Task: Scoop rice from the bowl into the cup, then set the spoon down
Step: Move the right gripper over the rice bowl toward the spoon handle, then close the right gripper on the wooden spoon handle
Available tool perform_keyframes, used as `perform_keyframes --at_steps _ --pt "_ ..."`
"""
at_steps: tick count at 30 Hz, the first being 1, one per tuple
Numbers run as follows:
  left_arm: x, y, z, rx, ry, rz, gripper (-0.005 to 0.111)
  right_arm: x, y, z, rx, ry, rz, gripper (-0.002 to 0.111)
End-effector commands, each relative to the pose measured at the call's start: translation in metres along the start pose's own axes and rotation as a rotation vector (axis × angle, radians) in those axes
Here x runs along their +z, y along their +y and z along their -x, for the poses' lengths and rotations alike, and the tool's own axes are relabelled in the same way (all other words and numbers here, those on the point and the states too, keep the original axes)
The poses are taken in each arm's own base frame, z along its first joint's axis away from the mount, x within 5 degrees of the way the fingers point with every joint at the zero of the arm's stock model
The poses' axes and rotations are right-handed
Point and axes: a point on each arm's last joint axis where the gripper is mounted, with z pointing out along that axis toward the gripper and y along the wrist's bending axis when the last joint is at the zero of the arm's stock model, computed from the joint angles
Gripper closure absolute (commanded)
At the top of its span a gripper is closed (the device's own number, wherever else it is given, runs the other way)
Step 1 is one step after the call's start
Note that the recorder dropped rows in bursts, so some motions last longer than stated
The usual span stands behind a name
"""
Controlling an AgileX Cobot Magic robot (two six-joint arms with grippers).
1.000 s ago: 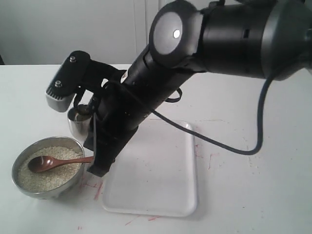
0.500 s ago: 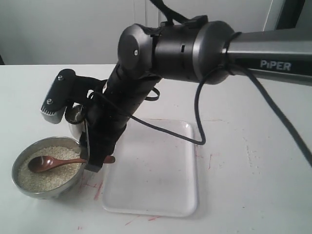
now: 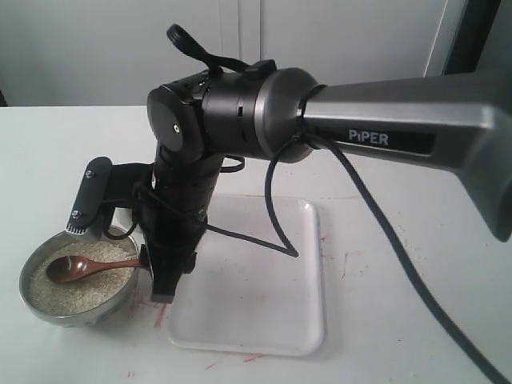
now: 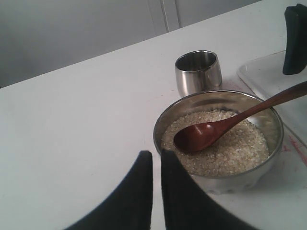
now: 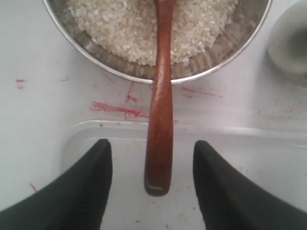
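The steel bowl (image 3: 40, 304) sits at the front left, filled with rice (image 3: 80, 292). The wooden spoon (image 3: 76, 267) lies with its scoop on the rice and its handle (image 5: 160, 96) over the rim, reaching above the tray. My right gripper (image 5: 152, 142) is open, one finger on each side of the handle's free end and not touching it. It points down beside the bowl (image 3: 162, 293). The cup (image 4: 198, 72) stands just behind the bowl, largely hidden by my right wrist in the exterior view. My left gripper (image 4: 157, 154) is slightly open and empty, close to the bowl's rim (image 4: 160, 124).
A clear plastic tray (image 3: 264, 288) lies right of the bowl, under my right gripper. Red marks (image 5: 115, 108) stain the white table between bowl and tray. The right arm and its cable (image 3: 280, 232) hang over the tray's left part.
My right arm has swung left and down, bringing its open gripper around the end of the spoon's handle. Its wrist now covers the cup. Bowl and spoon have not moved.
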Motion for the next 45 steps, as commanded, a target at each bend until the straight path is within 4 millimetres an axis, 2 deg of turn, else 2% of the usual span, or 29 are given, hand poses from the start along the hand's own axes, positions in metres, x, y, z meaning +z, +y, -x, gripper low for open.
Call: perform_keyframes --at_steps 1,6,17,26,31,37,40,45 --pt "0.000 0.000 0.001 -0.013 -0.007 0.002 0.092 -0.001 -0.002 0.000 -0.007 0.012 -0.015 0.058" --pt "0.000 0.000 0.001 -0.013 -0.007 0.002 0.092 0.001 -0.003 -0.001 -0.014 0.017 -0.024 0.058" --pt "0.000 0.000 0.001 -0.013 -0.007 0.002 0.092 0.019 -0.005 -0.001 0.013 0.021 -0.023 0.058" --pt "0.000 0.000 0.001 -0.013 -0.007 0.002 0.092 0.019 -0.005 0.000 0.015 0.014 -0.026 0.059" --pt "0.000 0.000 0.001 -0.013 -0.007 0.002 0.092 0.019 -0.005 0.000 0.018 0.012 -0.023 0.066" --pt "0.000 0.000 0.001 -0.013 -0.007 0.002 0.092 0.020 -0.004 -0.001 0.021 0.020 -0.011 0.067" --pt "0.000 0.000 0.001 -0.013 -0.007 0.002 0.092 0.020 -0.003 -0.001 0.021 0.022 -0.010 0.077" --pt "0.000 0.000 0.001 -0.013 -0.007 0.002 0.092 0.020 -0.003 -0.001 0.024 0.020 -0.007 0.083"
